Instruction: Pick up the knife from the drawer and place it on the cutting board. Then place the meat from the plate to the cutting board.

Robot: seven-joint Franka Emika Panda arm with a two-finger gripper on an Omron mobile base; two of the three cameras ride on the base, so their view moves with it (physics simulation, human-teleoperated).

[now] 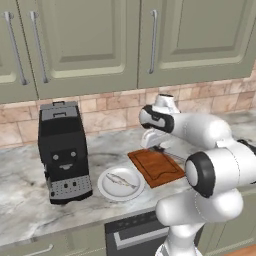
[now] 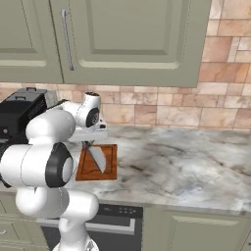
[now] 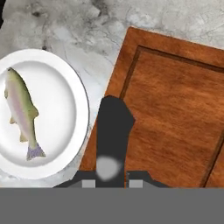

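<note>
Fingers (image 3: 111,181) clamped on the black handle of the knife (image 3: 113,131), seen end-on in the hand view. From the right base view the knife (image 2: 98,158) hangs under the fingers (image 2: 88,143), grey blade slanting down across the cutting board (image 2: 109,166); whether the tip touches the wood I cannot tell.

Cutting board (image 3: 175,113) reddish-brown, with a groove running inside its edge, flat on the marbled bench (image 2: 186,166). Handle sits over the board's edge nearest the plate.

Plate (image 3: 65,113) round and white, just beside the board, the two almost touching. The meat (image 3: 21,111), a small fish, lies on the plate, about in the middle, pale with a greenish back.

From the left base view: plate (image 1: 107,186) and fish (image 1: 120,180) between the board (image 1: 157,167) and a black coffee machine (image 1: 62,150). Olive cabinets (image 1: 125,40) above, brick backsplash (image 2: 196,108) behind.
</note>
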